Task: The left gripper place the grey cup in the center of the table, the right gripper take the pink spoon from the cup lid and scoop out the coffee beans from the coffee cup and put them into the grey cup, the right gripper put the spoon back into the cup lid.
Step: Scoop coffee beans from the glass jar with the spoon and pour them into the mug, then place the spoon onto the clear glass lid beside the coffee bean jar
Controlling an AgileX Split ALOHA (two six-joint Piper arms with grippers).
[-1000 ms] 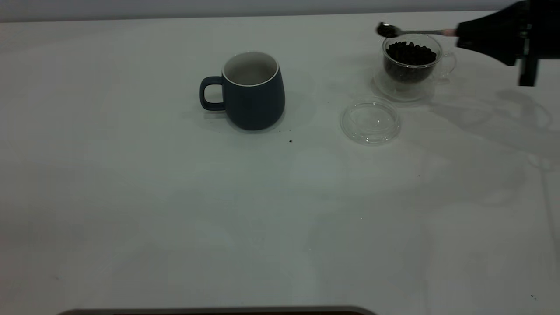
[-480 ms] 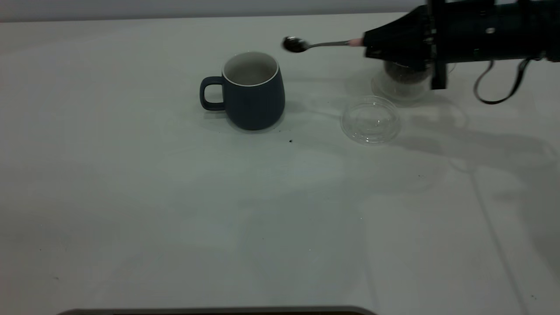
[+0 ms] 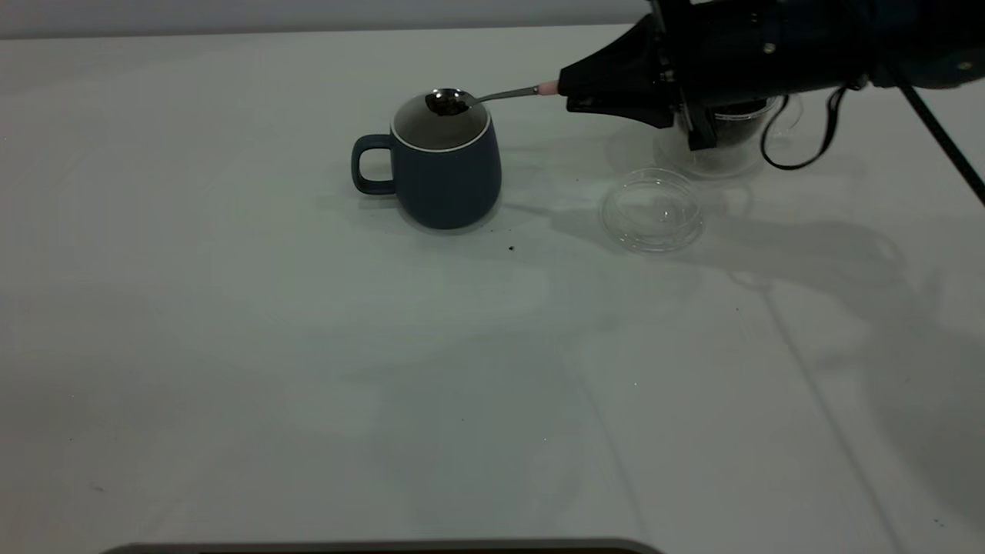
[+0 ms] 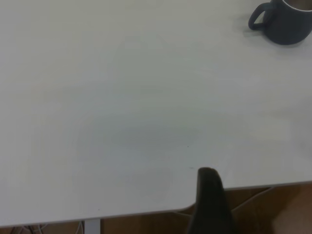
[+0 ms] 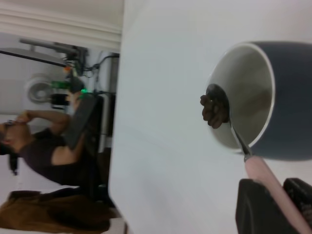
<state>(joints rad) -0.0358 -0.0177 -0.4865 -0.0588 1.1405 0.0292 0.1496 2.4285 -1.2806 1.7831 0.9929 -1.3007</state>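
Note:
The grey cup (image 3: 446,165) stands upright near the middle of the table (image 3: 231,346), its handle to the left. My right gripper (image 3: 571,92) is shut on the pink spoon (image 3: 500,95) by its pink handle. It holds the spoon's bowl just over the cup's mouth. The right wrist view shows the coffee beans (image 5: 213,109) heaped in the bowl, the spoon (image 5: 265,178) and the cup (image 5: 287,97). The coffee cup (image 3: 727,142) is mostly hidden behind the right arm. The cup lid (image 3: 652,209) lies bare in front of it. My left gripper (image 4: 209,187) is parked at the table's edge, far from the grey cup (image 4: 285,22).
A dark speck (image 3: 511,248) lies on the table just in front of the grey cup. A black cable (image 3: 800,154) hangs from the right arm near the coffee cup. A person (image 5: 39,141) sits beyond the table's edge in the right wrist view.
My right gripper has moved left from over the coffee cup, carrying the spoon with beans, and the spoon's bowl is now over the grey cup's mouth. The cups and lid have not moved.

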